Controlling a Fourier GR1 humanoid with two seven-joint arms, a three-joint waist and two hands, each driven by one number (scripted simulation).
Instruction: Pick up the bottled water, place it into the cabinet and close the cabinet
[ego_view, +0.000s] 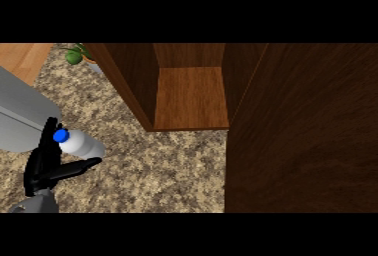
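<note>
Reaching for the bottled water (80, 143) with open fingers, the left hand (46, 165) sits beside the open cabinet (188, 97).

Light is even and moderate; the speckled granite counter (148, 170) reads bright, while the dark wooden cabinet door (303, 130) sits dim, without glare.
</note>
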